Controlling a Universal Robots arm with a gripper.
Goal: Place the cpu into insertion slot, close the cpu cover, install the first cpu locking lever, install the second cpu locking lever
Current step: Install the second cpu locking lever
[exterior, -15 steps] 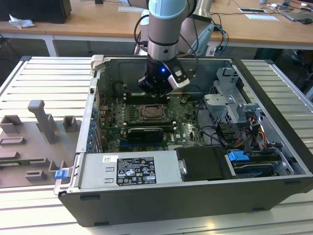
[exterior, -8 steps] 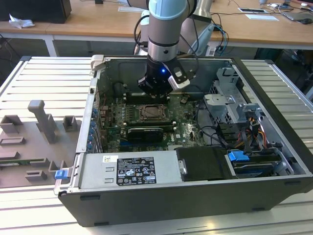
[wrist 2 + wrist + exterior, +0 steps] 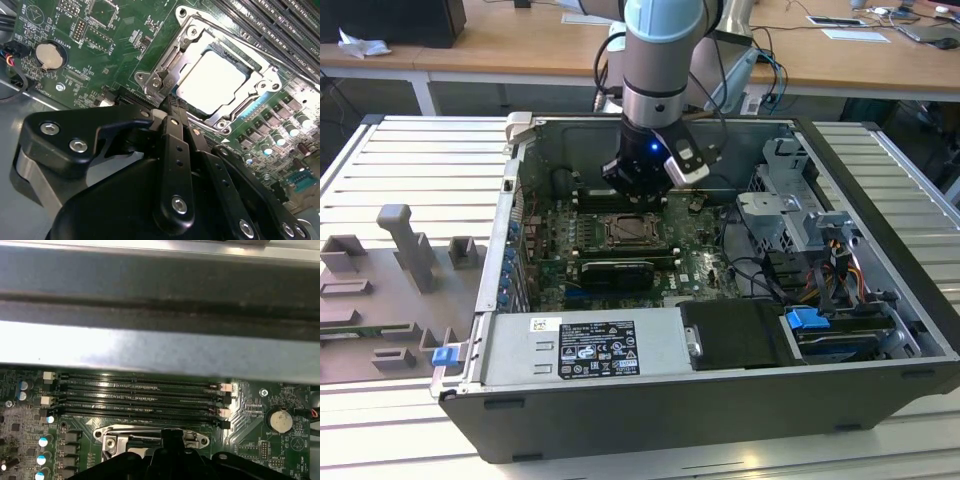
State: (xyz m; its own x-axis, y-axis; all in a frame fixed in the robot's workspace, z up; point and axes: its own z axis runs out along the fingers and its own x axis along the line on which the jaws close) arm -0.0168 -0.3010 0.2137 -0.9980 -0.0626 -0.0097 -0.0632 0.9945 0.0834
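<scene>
Gripper (image 3: 172,102) fingers pinched together with nothing between them, tip down at the edge of the silver cpu cover (image 3: 182,42), which lies flat over the pale cpu (image 3: 212,80) in the insertion slot (image 3: 636,231), with black memory slots (image 3: 140,395) just beyond on the green motherboard (image 3: 100,50)

A ribbed grey metal table (image 3: 410,165) holds an open black computer case (image 3: 720,400) and, on the exterior view's left, grey plastic holders (image 3: 400,270).

The gripper (image 3: 642,180) hangs over the socket, hemmed by the case wall (image 3: 620,125) at frame top and drive cage (image 3: 790,205) at right.
</scene>
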